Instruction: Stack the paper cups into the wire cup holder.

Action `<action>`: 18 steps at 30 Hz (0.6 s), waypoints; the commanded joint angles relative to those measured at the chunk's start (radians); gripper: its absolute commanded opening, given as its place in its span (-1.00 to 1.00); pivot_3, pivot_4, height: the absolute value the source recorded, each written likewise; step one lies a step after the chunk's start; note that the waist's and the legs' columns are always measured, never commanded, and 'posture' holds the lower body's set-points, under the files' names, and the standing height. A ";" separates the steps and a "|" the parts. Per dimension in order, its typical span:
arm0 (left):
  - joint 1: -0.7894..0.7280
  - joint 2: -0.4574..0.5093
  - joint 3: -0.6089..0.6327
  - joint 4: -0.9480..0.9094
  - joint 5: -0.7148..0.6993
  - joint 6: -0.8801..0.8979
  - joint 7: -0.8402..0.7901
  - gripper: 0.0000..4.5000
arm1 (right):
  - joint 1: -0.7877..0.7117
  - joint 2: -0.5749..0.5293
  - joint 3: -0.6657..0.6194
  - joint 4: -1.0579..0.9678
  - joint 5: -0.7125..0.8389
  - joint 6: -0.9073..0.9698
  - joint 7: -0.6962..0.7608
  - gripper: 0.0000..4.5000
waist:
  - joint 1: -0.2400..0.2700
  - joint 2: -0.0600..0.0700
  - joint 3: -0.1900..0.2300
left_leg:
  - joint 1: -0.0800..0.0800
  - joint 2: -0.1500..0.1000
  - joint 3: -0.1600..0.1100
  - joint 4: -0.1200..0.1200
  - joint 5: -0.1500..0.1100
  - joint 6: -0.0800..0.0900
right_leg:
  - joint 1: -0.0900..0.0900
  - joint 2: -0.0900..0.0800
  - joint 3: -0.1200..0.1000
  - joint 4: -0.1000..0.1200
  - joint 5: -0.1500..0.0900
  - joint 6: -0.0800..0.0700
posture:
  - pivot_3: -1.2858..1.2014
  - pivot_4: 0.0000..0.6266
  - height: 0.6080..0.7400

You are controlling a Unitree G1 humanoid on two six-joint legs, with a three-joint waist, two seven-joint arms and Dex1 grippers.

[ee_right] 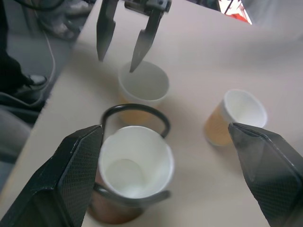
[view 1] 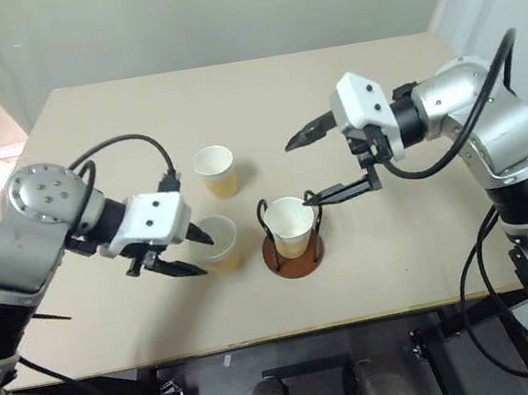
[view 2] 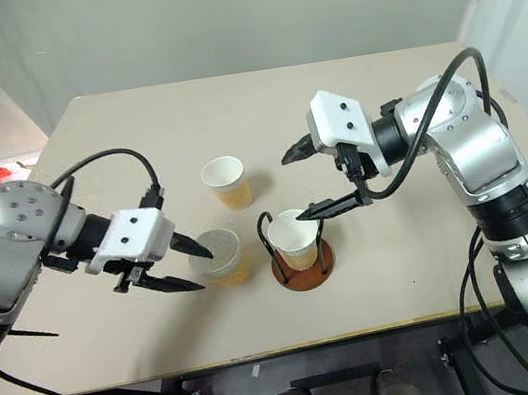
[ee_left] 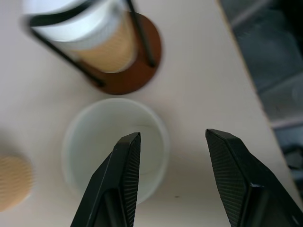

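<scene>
Left eye view, paper cup (view 1: 290, 224) seated in wire cup holder (view 1: 294, 253), right pincer (view 1: 324, 162) spread

The wire cup holder (view 1: 293, 251) stands upright on the desk (view 1: 405, 255). It has a round reddish-brown disc base and two thin black wire loops that rise from it. One paper cup (view 1: 291, 224) sits upright inside the holder, between the loops, with its white rim and white inside open to the top and its pale yellow-orange wall going down to the base. A second paper cup (view 1: 216, 244) stands upright just beside the holder, on its left side, not touching it. A third paper cup (view 1: 216, 171) stands upright farther back and to the left of the holder, apart from both other cups.
</scene>
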 commanded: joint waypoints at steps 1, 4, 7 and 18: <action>-0.047 -0.032 -0.032 0.051 0.061 -0.061 -0.044 0.06 | 0.000 -0.008 -0.046 -0.079 0.057 0.040 -0.021 0.99 | 0.000 0.000 0.000 | 0.000 0.000 0.000 0.000 0.000 0.000 | 0.000 0.000 0.000 0.000 0.000 0.000 | 0.03 -0.52 1.00; -0.074 -0.096 -0.060 0.131 0.180 -0.128 -0.029 0.06 | 0.009 -0.010 -0.049 -0.094 0.063 0.062 -0.055 0.99 | 0.002 0.000 0.000 | 0.001 0.000 -0.001 0.002 0.001 0.000 | 0.002 0.000 0.000 0.001 0.000 0.001 | 0.03 -0.52 1.00; -0.084 -0.137 -0.065 0.172 0.234 -0.178 -0.034 -0.10 | 0.024 -0.030 -0.059 -0.112 0.070 0.077 -0.075 1.00 | 0.001 0.000 0.000 | 0.001 0.000 0.000 0.005 0.001 0.001 | 0.002 0.000 0.000 0.001 0.001 0.001 | 0.03 -0.52 1.00; -0.100 -0.141 -0.066 0.173 0.203 -0.188 -0.044 -0.98 | 0.118 -0.103 -0.140 -0.177 0.175 0.112 -0.073 1.00 | 0.003 0.000 0.000 | -0.002 0.000 0.000 0.007 0.001 0.002 | 0.002 0.000 0.000 0.000 0.003 0.005 | 0.03 -0.52 1.00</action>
